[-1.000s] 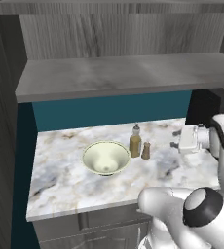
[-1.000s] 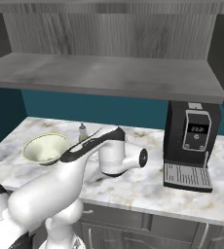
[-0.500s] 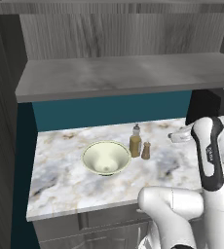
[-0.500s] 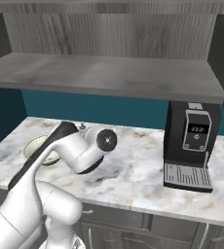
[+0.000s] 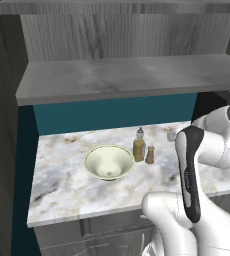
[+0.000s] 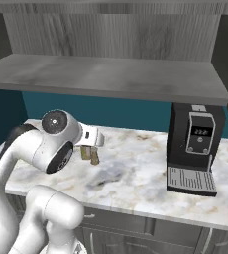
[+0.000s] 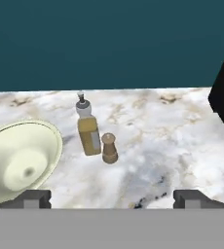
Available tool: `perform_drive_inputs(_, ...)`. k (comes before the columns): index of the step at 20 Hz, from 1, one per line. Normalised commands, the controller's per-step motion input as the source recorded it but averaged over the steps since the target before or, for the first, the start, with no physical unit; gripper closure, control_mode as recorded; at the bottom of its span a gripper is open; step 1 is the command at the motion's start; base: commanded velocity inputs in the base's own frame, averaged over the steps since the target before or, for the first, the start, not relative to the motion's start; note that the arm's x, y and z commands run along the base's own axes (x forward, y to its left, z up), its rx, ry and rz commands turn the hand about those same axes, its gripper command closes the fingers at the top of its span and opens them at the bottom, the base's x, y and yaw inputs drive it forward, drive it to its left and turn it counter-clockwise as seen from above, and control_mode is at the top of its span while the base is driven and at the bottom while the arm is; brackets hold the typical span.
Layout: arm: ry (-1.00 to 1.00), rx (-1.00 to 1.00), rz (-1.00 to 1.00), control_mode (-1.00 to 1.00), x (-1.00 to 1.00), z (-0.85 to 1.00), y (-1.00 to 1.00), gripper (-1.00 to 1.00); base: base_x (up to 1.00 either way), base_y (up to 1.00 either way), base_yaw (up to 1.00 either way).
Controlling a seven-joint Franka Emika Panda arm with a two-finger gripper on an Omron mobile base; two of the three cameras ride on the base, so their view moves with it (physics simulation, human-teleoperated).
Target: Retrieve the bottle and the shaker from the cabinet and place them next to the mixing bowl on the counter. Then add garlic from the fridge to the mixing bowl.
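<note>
The cream-green mixing bowl [image 5: 109, 162] sits on the marble counter [image 5: 67, 185]. Just right of it stands the amber bottle [image 5: 139, 146], and the small tan shaker [image 5: 150, 154] is close beside the bottle. In the hand view the bowl [image 7: 21, 163], bottle [image 7: 88, 132] and shaker [image 7: 109, 149] all lie ahead of my gripper [image 7: 113, 198]. The gripper is open, its fingertips [image 7: 36, 198] far apart with nothing between them, hovering above the counter short of the shaker. The grey cabinet shelf [image 5: 127, 77] hangs above. The fridge and the garlic are out of view.
A black coffee machine [image 6: 194, 149] stands on the counter to the right. A teal wall [image 7: 109, 44] backs the counter. My own white arm [image 6: 41, 149] partly hides the bottle and shaker in the right base view. Grey drawers [image 6: 150, 225] run below the counter.
The arm has swung and folded upward, pulling the open hand back from the counter's right side. Bottle, shaker and bowl have stayed put.
</note>
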Motion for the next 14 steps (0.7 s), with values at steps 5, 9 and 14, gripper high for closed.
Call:
perform_drive_inputs(5, 0.19, -0.06, -0.3, -1.0, -0.54, 0.54, 0.04, -1.0, 0.0, 0.0, 0.0)
perform_drive_inputs(9, 0.05, -0.04, -0.13, -1.0, -0.65, 0.48, 0.29, -1.0, 0.0, 0.0, 0.0)
perform_drive_inputs(14, 0.0, -0.01, 0.08, -1.0, -0.58, 0.38, 0.37, -1.0, 0.0, 0.0, 0.0)
